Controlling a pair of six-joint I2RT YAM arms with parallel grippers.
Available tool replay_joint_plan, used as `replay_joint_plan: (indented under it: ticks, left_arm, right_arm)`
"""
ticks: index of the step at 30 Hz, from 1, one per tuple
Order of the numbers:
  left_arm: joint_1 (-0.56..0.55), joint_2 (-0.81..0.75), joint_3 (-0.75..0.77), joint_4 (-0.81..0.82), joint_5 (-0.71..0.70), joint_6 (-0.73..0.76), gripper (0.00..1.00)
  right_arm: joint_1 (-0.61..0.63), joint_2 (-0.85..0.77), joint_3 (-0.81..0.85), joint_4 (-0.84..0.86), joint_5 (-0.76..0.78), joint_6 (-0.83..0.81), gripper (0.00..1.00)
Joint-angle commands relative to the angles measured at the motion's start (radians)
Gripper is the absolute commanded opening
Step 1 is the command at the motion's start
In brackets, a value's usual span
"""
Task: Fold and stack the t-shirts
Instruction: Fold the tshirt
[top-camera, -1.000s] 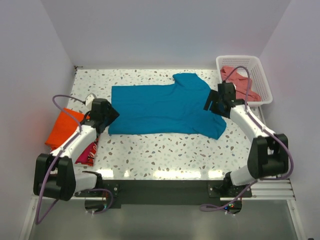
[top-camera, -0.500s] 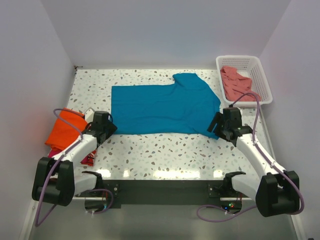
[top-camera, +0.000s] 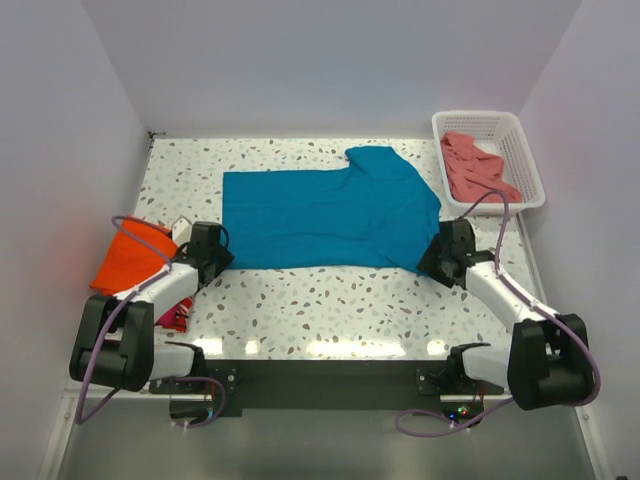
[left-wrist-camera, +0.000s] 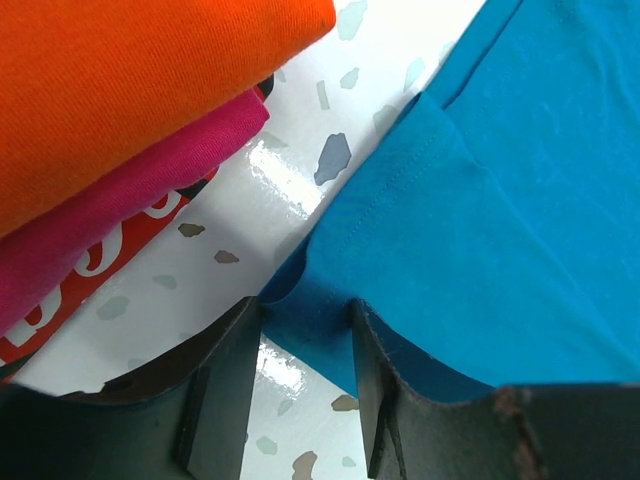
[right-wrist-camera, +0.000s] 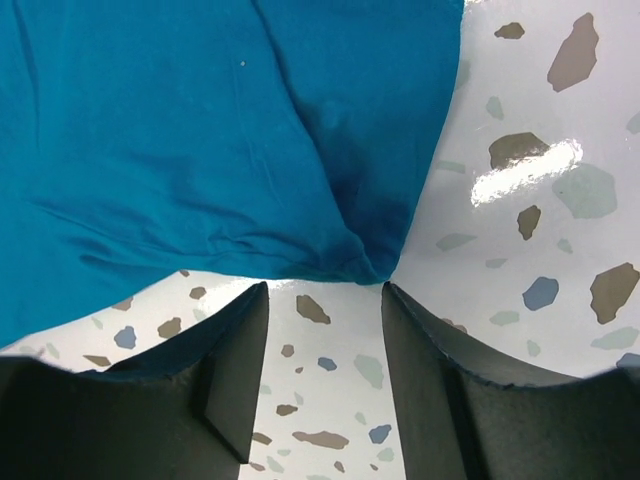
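Observation:
A teal-blue t-shirt (top-camera: 330, 215) lies spread flat in the middle of the table. My left gripper (top-camera: 215, 255) is open at its near left corner; in the left wrist view (left-wrist-camera: 305, 312) that corner of the teal-blue shirt (left-wrist-camera: 480, 220) lies between the fingers. My right gripper (top-camera: 437, 258) is open at the near right corner; in the right wrist view (right-wrist-camera: 322, 292) the teal-blue hem (right-wrist-camera: 250, 150) ends just ahead of the fingertips. A folded orange t-shirt (top-camera: 125, 255) rests on a magenta-red one (top-camera: 178, 305) at the left. A salmon-pink t-shirt (top-camera: 475, 165) lies in the basket.
The white lattice basket (top-camera: 490, 117) stands at the back right corner. The orange (left-wrist-camera: 130, 80) and magenta-red (left-wrist-camera: 110, 235) stack sits just left of my left gripper. White walls close in the table on three sides.
Both grippers have moved toward the near edge of the teal-blue shirt and dropped to its two near corners. The right one came from the sleeve area. The shirt has barely moved.

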Motion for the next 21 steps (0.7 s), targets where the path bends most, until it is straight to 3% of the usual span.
replay_joint_plan:
  ticks: [1, 4, 5, 8, 9, 12, 16, 21]
  left_arm:
    - [-0.002, 0.021, -0.003, 0.059, -0.044, -0.017, 0.44]
    - [-0.002, 0.036, 0.002, 0.059, -0.045, -0.017, 0.35]
    - [-0.002, 0.044, 0.005, 0.059, -0.045, -0.016, 0.26]
    - [-0.002, 0.050, 0.014, 0.049, -0.050, -0.011, 0.13]
    - [-0.002, 0.050, 0.017, 0.046, -0.050, -0.011, 0.11]
    - [-0.002, 0.042, 0.031, 0.015, -0.056, -0.002, 0.06]
    - [0.000, 0.000, 0.052, -0.062, -0.082, 0.015, 0.02]
    - [0.001, -0.045, 0.071, -0.123, -0.104, 0.032, 0.00]
  right_arm:
    - [-0.001, 0.028, 0.008, 0.059, 0.053, 0.016, 0.51]
    - [-0.001, 0.045, 0.016, 0.064, 0.066, 0.007, 0.47]
    - [-0.001, 0.060, 0.019, 0.067, 0.075, 0.001, 0.41]
    - [-0.003, 0.082, 0.042, 0.053, 0.098, -0.020, 0.33]
    - [-0.004, 0.091, 0.052, 0.047, 0.101, -0.031, 0.25]
    - [-0.015, 0.091, 0.068, 0.024, 0.099, -0.052, 0.12]
    - [-0.033, 0.082, 0.091, -0.025, 0.086, -0.079, 0.02]
    - [-0.040, 0.042, 0.108, -0.097, 0.069, -0.099, 0.01]
